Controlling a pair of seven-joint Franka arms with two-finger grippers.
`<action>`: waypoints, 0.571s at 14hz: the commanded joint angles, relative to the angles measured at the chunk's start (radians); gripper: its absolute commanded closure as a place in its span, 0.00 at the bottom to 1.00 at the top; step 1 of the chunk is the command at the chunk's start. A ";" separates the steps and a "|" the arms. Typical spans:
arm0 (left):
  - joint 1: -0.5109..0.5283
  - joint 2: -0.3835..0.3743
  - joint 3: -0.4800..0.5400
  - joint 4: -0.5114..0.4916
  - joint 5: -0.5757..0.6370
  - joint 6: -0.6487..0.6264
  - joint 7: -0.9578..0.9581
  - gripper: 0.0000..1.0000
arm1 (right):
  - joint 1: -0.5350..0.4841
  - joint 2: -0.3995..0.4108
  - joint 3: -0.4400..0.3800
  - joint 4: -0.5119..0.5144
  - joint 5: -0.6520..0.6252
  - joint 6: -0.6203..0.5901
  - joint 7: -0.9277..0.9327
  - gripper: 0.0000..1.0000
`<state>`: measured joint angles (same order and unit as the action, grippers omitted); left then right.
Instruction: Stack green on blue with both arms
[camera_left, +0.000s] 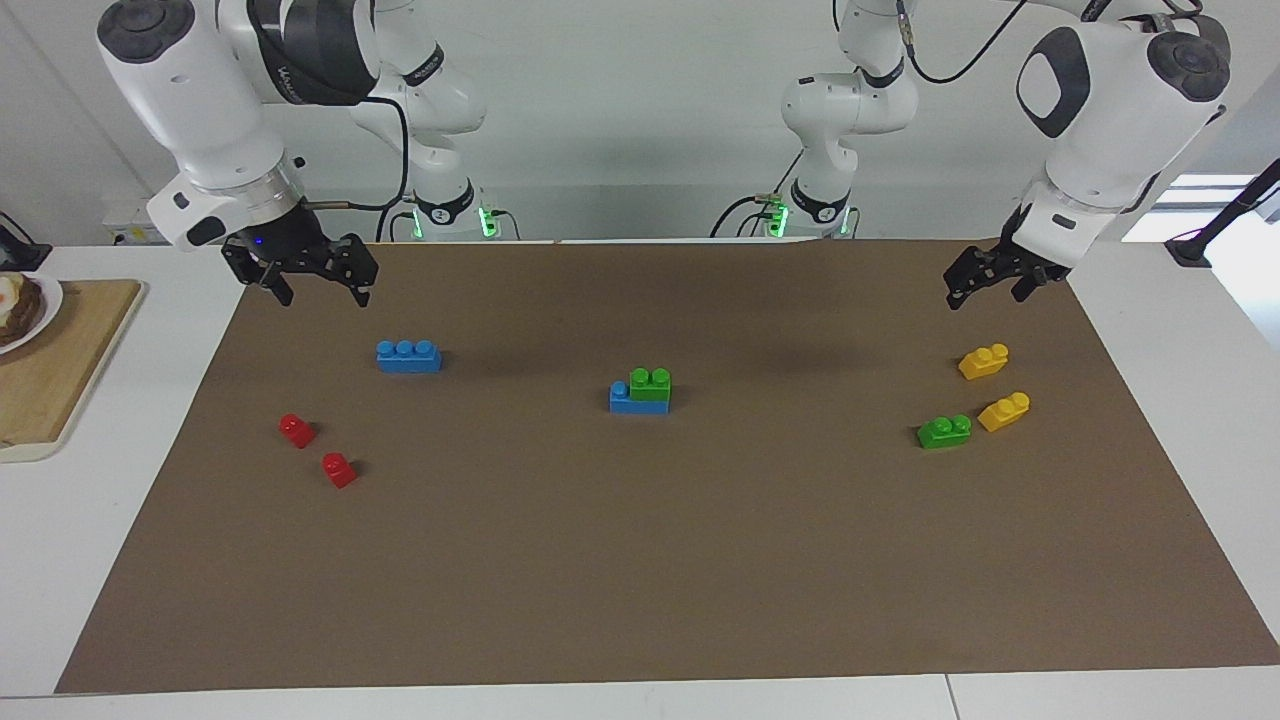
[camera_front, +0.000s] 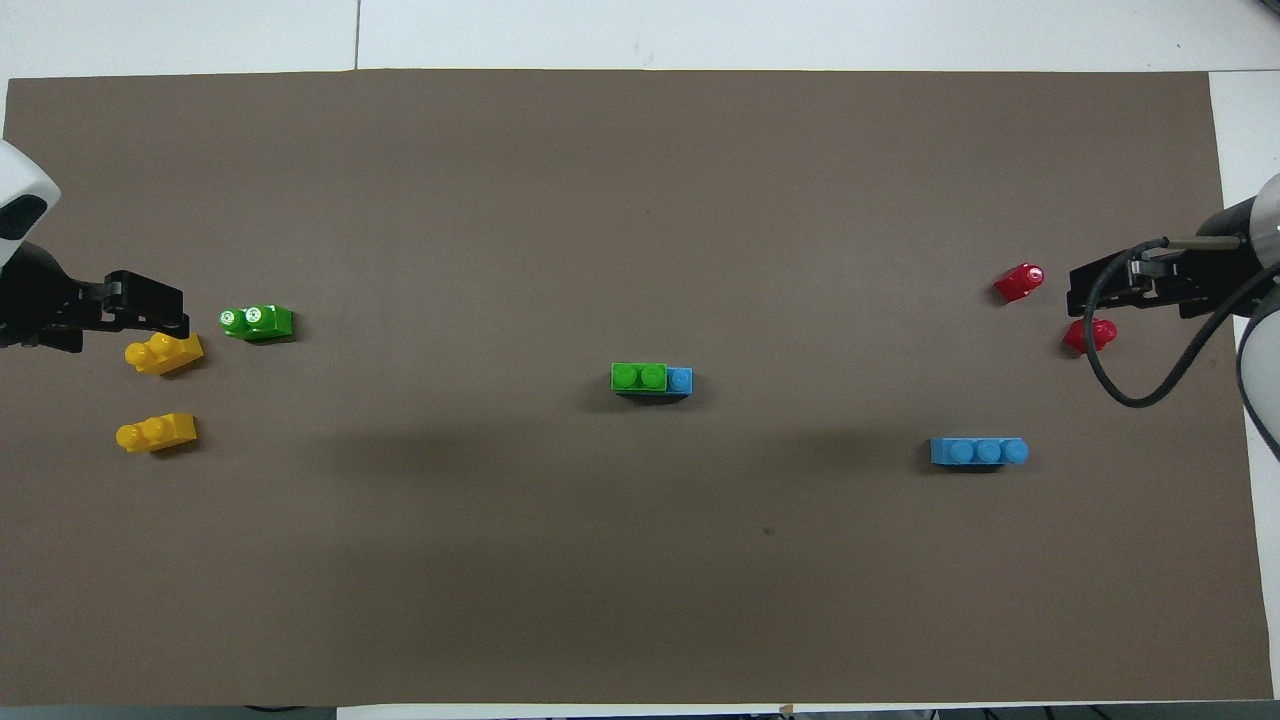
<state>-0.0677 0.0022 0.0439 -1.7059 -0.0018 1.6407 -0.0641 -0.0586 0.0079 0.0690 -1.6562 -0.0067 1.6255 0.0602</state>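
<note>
Green brick atop blue brick; left gripper, right gripper raised, fingers apart.

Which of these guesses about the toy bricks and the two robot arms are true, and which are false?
1. A green brick sits on a blue brick in the middle of the brown mat. True.
2. The green brick covers every stud of the blue brick under it. False: one blue stud shows beside it.
3. The right gripper holds a red brick. False: it hangs empty with its fingers open above the mat's edge, and both red bricks lie on the mat.
4. A second blue brick lies alone toward the right arm's end. True.
5. The loose green brick lies near two yellow bricks. True.
6. The left gripper grips a yellow brick. False: it holds nothing.
</note>
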 joint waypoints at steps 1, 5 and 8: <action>0.009 -0.007 -0.016 0.002 -0.007 -0.002 0.012 0.00 | -0.014 -0.006 0.009 0.004 -0.024 -0.016 -0.023 0.00; 0.008 -0.004 -0.015 0.005 -0.007 0.001 0.010 0.00 | -0.014 -0.006 0.009 0.004 -0.024 -0.016 -0.023 0.00; 0.000 -0.004 -0.015 0.005 -0.007 0.002 0.003 0.00 | -0.014 -0.006 0.009 0.004 -0.024 -0.016 -0.025 0.00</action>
<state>-0.0687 0.0022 0.0332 -1.7059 -0.0018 1.6411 -0.0628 -0.0586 0.0079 0.0690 -1.6562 -0.0067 1.6255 0.0602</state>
